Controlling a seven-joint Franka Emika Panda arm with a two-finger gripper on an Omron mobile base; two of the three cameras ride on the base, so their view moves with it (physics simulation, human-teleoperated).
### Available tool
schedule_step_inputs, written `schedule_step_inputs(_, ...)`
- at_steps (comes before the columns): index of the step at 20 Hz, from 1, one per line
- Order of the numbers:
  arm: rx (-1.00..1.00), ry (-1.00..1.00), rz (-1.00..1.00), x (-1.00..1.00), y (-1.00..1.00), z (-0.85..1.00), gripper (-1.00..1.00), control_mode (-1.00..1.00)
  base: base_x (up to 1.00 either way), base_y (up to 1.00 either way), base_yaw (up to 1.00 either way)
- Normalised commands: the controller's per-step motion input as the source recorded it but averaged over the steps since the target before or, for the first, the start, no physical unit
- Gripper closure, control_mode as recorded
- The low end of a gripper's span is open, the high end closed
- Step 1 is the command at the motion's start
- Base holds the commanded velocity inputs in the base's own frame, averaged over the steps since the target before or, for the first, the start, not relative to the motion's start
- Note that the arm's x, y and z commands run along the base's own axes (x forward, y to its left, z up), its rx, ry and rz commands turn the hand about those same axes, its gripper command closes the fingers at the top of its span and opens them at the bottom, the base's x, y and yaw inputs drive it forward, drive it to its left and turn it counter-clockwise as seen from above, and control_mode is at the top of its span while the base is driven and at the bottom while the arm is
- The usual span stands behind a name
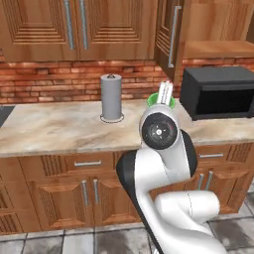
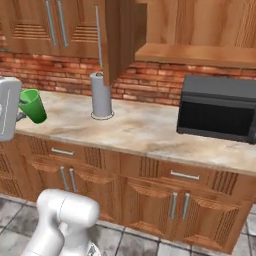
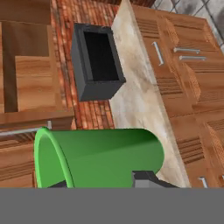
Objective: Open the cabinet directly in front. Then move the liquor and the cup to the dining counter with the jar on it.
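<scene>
With the cabinet (image 2: 117, 35) door already swung open, we carry one green cup (image 3: 103, 155) pinched in our claw (image 3: 109, 181), lifted off the worktop. Beyond the claw stand one microwave (image 3: 97, 61) and one paper-towel roll (image 2: 101, 95). The dining-counter delivery remains, we judge.

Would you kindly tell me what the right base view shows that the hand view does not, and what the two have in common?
The right base view alone takes in the grey paper-towel roll standing on the worktop, the open cabinet door seen edge-on above it, and the closed wall cabinet doors at upper left.

The hand view alone shows the cup's rim close up.

Both show the green cup in the grasp, the black microwave, the marble worktop, the brick wall and the base cabinets.
</scene>
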Motion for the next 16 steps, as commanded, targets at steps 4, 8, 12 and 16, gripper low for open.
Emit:
schedule_step_inputs(4, 0.00, 0.00, 0.00, 0.00, 0.00, 0.00, 1.00, 1.00, 0.15, 0.82, 0.27)
schedule_step_inputs(8, 0.00, 0.00, 0.00, 0.00, 0.00, 0.00, 1.00, 1.00, 0.19, 0.88, 0.41)
schedule_step_inputs(12, 0.00, 0.00, 0.00, 0.00, 0.00, 0.00, 1.00, 1.00, 0.06, 0.82, 0.47)
schedule_step_inputs(16, 0.00, 0.00, 0.00, 0.00, 0.00, 0.00, 1.00, 1.00, 0.09, 0.76, 0.47)
